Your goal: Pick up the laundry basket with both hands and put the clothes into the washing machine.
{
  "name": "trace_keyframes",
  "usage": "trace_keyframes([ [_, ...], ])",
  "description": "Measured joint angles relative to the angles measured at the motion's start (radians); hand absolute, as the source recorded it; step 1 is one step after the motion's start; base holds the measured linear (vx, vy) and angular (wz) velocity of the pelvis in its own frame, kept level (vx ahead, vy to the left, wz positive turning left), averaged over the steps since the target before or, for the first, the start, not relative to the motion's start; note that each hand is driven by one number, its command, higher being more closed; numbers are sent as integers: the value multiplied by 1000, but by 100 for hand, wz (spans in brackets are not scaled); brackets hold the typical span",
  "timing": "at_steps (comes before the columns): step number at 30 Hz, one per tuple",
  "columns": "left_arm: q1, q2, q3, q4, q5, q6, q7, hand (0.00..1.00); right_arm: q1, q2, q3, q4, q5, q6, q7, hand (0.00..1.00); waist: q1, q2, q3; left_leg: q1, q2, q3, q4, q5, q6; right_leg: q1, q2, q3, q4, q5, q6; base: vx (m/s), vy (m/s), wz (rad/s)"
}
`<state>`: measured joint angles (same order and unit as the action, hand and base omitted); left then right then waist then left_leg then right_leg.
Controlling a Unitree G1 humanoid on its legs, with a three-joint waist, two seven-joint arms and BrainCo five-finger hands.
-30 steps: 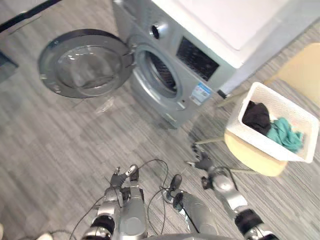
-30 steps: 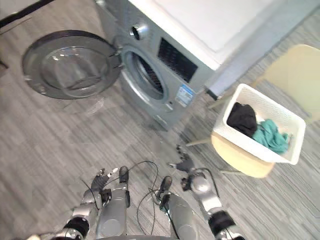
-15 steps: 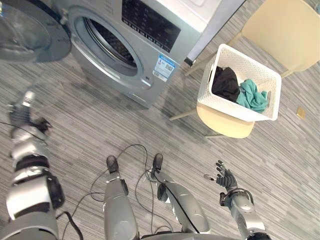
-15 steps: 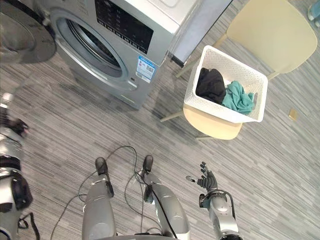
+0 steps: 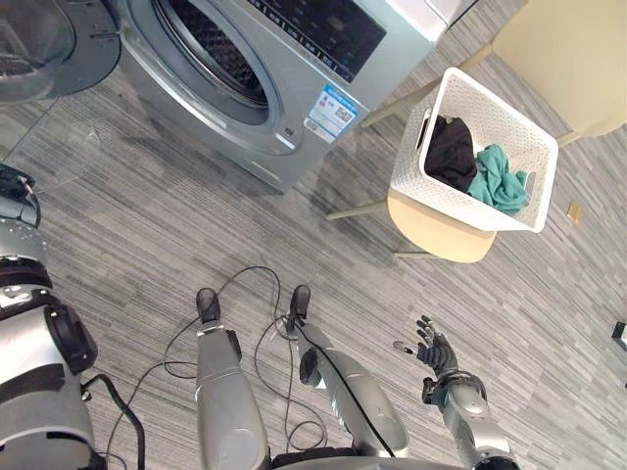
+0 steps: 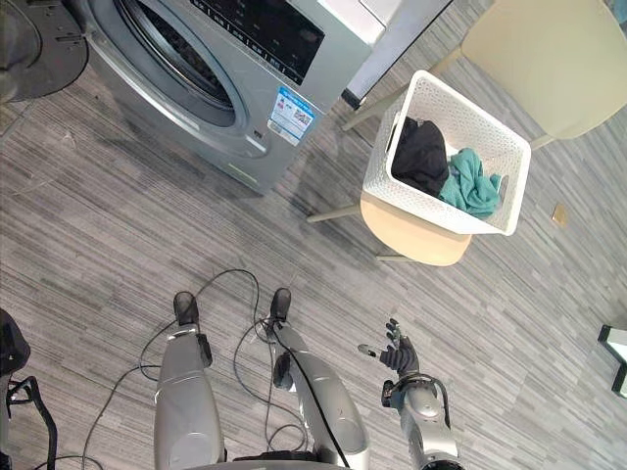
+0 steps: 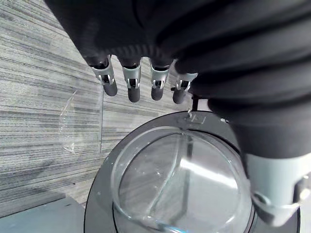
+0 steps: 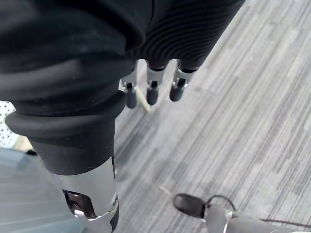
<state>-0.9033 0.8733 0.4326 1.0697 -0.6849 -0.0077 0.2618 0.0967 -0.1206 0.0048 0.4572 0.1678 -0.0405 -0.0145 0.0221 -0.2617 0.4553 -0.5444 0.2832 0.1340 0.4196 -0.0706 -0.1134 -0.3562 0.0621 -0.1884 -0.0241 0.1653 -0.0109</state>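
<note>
Sitting where, the laundry basket (image 5: 431, 191)?
On the beige chair (image 5: 441, 233) beside the washing machine (image 5: 284, 122), black garment (image 5: 451, 152) and teal garment (image 5: 498, 178) inside. Both hands well apart from it.
Hands?
Right hand (image 5: 434, 352) over the floor (image 5: 147, 245), fingers (image 8: 151, 93) spread, released. Left hand (image 7: 194, 39) above the open door (image 7: 180, 179), fingers (image 7: 132, 88) straight, empty.

White perforated laundry basket (image 5: 438, 194), upright on a beige chair (image 5: 431, 231), holds black and teal clothes (image 5: 453, 152). Silver front-loading washing machine (image 5: 294, 93) nearby, door (image 5: 34, 39) open.
</note>
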Motion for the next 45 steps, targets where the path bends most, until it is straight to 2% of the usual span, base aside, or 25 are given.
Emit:
trace_keyframes([
  [6, 101, -21, 13, -5, 2, 0, -9, 0, 12, 4, 0, 0, -1, 1, 0, 0, 14, 2, 1, 50, -3, 4, -23, -10, -6, 24, -4, 3, 27, -32, 0, 16, -2, -1],
  [9, 223, -90, 51, -60, 2, -1, -21, 0, 29, 6, -4, 6, -3, 6, 0, 0, 23, 18, 9, 112, -14, 3, -56, -9, -7, 55, -15, -3, 74, -90, -1, 35, -12, 15],
  [10, 300, -144, 49, -110, 8, -2, -21, 0, 29, 7, -13, 19, -5, 6, 0, 0, 23, 30, 5, 144, -27, 3, -80, -7, -9, 64, -29, -8, 109, -116, 0, 96, 17, 28],
  [11, 378, -217, 40, -157, 32, -2, -24, 0, 29, 6, -35, 43, -14, 7, 0, 0, 23, 54, 0, 177, -43, 3, -100, -5, -8, 77, -44, -13, 142, -143, 4, 105, 25, 33],
  [12, 419, -258, 39, -173, 40, -2, -27, 0, 29, 7, -48, 62, -14, 7, 0, 0, 24, 71, -8, 190, -48, 3, -106, -1, -4, 84, -51, -23, 155, -148, 11, 131, 43, 32],
  [14, 595, -407, 10, -194, 95, -4, -47, 0, 26, 4, -88, 149, -29, 14, 1, 0, 26, 135, -67, 256, -74, 3, -142, 4, 4, 119, -79, -35, 186, -172, 21, 166, 56, 24],
  [15, 641, -447, -2, -197, 112, -7, -51, 0, 25, 1, -92, 176, -39, 16, 1, 0, 27, 153, -81, 279, -80, 5, -154, 6, 6, 137, -85, -36, 189, -180, 24, 203, 55, 24],
  [17, 808, -600, -54, -198, 156, -13, -89, 0, 18, -12, -113, 291, -77, 29, 14, 0, 28, 222, -152, 360, -102, 4, -201, 6, 6, 202, -106, -51, 195, -205, 31, 186, 36, 28],
  [19, 918, -687, -89, -194, 189, -14, -112, 0, 7, -15, -117, 358, -103, 30, 19, 0, 33, 258, -200, 398, -112, -1, -218, 7, 4, 238, -116, -63, 195, -224, 38, 180, 19, 27],
  [20, 968, -735, -101, -177, 208, -16, -123, 0, 0, -13, -129, 397, -114, 29, 18, 0, 47, 276, -218, 416, -115, -10, -220, 11, -3, 266, -118, -76, 188, -229, 39, 157, -2, 36],
  [22, 1002, -777, -110, -132, 228, -20, -134, 0, -19, -12, -146, 461, -132, 28, 18, 0, 49, 292, -234, 417, -118, -38, -196, 14, -8, 313, -118, -108, 158, -230, 38, 76, -21, 47],
  [24, 1039, -815, -107, -70, 229, -18, -150, 0, -50, -4, -185, 554, -142, 30, 16, 0, 50, 292, -233, 397, -117, -60, -93, 14, -8, 389, -113, -148, 116, -229, 38, 15, -37, 62],
  [26, 1078, -852, -83, -34, 265, -11, -166, 0, -62, -1, -230, 593, -160, 40, 12, 0, 51, 294, -233, 379, -113, -61, -5, 14, -8, 427, -110, -169, 104, -231, 37, -48, -20, 39],
  [27, 1105, -875, -34, -28, 288, -2, -175, 0, -67, 7, -270, 596, -166, 47, 4, 0, 52, 296, -236, 379, -111, -62, 18, 14, -8, 439, -108, -168, 101, -238, 40, -71, 8, 7],
  [30, 1122, -906, 53, 5, 343, 22, -182, 0, -66, 33, -344, 597, -147, 50, -12, 0, 52, 306, -256, 379, -123, -93, 6, 2, -6, 422, -103, -122, 114, -251, 51, -68, 37, -6],
  [32, 1142, -942, 110, 18, 390, 34, -200, 0, -67, 35, -372, 598, -131, 51, -6, 0, 53, 341, -292, 427, -140, -168, -89, -65, -4, 375, -85, -13, 149, -259, 49, -49, 106, -53],
  [33, 1144, -947, 122, 20, 392, 34, -203, 0, -70, 35, -373, 597, -131, 51, -4, 0, 54, 344, -298, 450, -142, -161, -127, -88, 18, 362, -80, 21, 159, -260, 51, -47, 141, -95],
  [35, 1148, -936, 122, 20, 436, 31, -215, 0, -69, 79, -366, 595, -132, 59, -2, 0, 54, 311, -329, 497, -153, -72, -179, -90, 29, 343, -82, 127, 142, -247, 53, -45, 111, -116],
  [37, 1150, -917, 118, 21, 467, 29, -216, 0, -65, 87, -334, 580, -130, 66, 0, 0, 48, 294, -361, 513, -145, 1, -190, -94, 35, 328, -80, 186, 108, -240, 51, -33, 93, -121],
  [39, 1123, -891, 87, 20, 487, 19, -216, 0, -43, 98, -296, 565, -123, 65, -1, 0, 45, 267, -381, 521, -145, 49, -206, -97, 38, 296, -81, 228, 108, -231, 41, -28, 74, -107],
  [40, 1087, -868, 52, 19, 500, 17, -216, 0, -38, 104, -279, 550, -119, 65, -1, 0, 46, 245, -375, 521, -148, 82, -198, -104, 45, 265, -84, 236, 139, -231, 41, -56, 55, -95],
  [42, 1036, -822, -9, 21, 519, 13, -215, 0, -38, 121, -266, 540, -117, 60, 0, 0, 43, 225, -361, 536, -140, 134, -196, -108, 47, 219, -107, 195, 203, -234, 38, -48, 17, -85],
  [43, 1020, -802, -31, 21, 524, 9, -213, 0, -39, 124, -261, 541, -117, 59, 0, 0, 39, 212, -349, 552, -133, 161, -197, -107, 47, 211, -134, 130, 234, -249, 16, 12, -38, -72],
  [44, 999, -794, -48, 18, 531, 8, -204, 0, -33, 124, -263, 550, -118, 58, -1, 0, 23, 198, -345, 581, -127, 197, -190, -100, 46, 218, -191, -5, 271, -260, -9, 35, -26, -67],
  [45, 993, -791, -50, 19, 533, 8, -200, 0, -30, 124, -263, 551, -118, 58, -1, 0, 18, 194, -345, 594, -128, 205, -186, -104, 42, 223, -203, -28, 277, -253, -8, 61, 15, -72],
])
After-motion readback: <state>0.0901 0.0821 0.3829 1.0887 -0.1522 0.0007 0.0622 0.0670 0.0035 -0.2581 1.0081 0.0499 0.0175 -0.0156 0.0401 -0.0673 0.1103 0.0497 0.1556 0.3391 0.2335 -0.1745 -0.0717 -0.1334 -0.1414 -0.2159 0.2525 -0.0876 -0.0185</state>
